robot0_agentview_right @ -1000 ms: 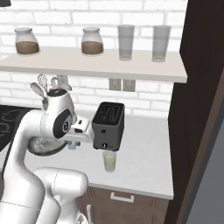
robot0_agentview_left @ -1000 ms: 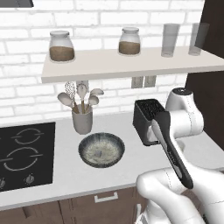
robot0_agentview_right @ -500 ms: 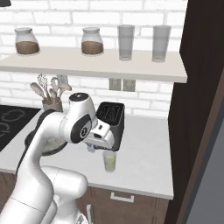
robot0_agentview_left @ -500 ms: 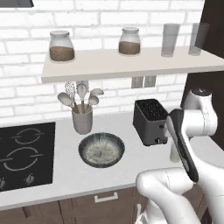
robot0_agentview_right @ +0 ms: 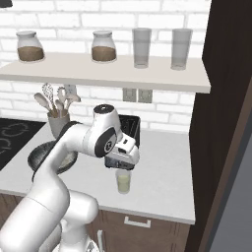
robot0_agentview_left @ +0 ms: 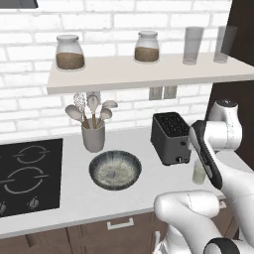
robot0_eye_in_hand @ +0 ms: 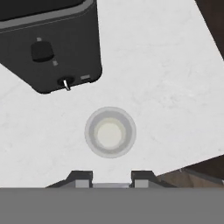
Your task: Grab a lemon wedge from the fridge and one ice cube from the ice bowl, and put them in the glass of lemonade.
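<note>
Swinging right from beside the toaster, the gripper (robot0_eye_in_hand: 111, 179) now hangs above the glass (robot0_eye_in_hand: 110, 132), which stands on the surface just before the toaster (robot0_eye_in_hand: 48, 41). This looks like the reach-to-grasp step. Its jaws stand narrow; whether they pinch anything I cannot tell. Next: centre, then grasp.
</note>
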